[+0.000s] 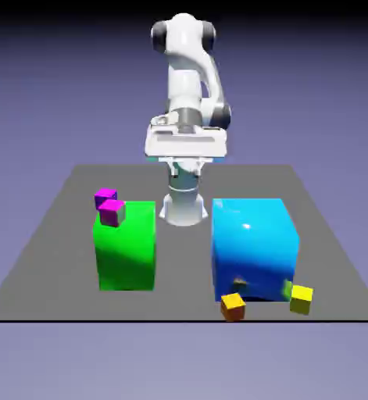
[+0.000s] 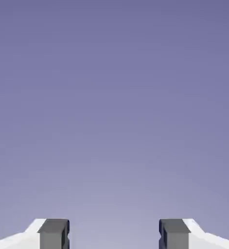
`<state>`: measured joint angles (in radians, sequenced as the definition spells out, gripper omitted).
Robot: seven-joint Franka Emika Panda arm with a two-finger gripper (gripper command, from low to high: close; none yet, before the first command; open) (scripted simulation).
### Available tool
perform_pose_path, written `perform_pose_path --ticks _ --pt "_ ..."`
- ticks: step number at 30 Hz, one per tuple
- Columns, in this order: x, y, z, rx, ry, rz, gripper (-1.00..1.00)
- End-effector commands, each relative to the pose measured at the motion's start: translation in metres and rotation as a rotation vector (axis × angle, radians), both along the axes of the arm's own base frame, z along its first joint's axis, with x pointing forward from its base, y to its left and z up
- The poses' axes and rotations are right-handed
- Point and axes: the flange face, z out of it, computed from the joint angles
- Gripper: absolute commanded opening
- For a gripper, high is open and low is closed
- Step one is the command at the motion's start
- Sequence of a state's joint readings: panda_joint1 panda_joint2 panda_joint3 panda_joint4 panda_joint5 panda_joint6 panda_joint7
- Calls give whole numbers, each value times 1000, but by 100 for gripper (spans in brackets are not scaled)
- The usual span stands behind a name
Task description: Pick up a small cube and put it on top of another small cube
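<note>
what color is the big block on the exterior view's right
The big block is blue; the exterior view shows it best.

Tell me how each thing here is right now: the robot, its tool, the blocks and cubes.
Robot arm: raised, above the table
Tool: open, holding nothing
Green block: on the table
Blue block: on the table
Orange cube: not gripped
Yellow cube: not gripped
Two magenta cubes: not gripped

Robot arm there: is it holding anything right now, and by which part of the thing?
Nothing is held: the gripper is open, with only backdrop between its fingertips.
</note>
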<state>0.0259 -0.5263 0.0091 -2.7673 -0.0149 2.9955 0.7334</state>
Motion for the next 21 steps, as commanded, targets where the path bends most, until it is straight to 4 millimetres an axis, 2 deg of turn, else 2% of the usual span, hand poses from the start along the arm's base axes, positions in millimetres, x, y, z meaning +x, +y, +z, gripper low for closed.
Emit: perform_pose_path --ticks 1,6,11,16,21 --pt "10 9 -2 -19 35 30 0" --pt "57 59 -19 -118 203 179 0" --pt "94 113 -45 -222 365 323 0" --pt "122 170 -79 -329 518 461 0" --pt "139 227 -118 -438 664 589 0"
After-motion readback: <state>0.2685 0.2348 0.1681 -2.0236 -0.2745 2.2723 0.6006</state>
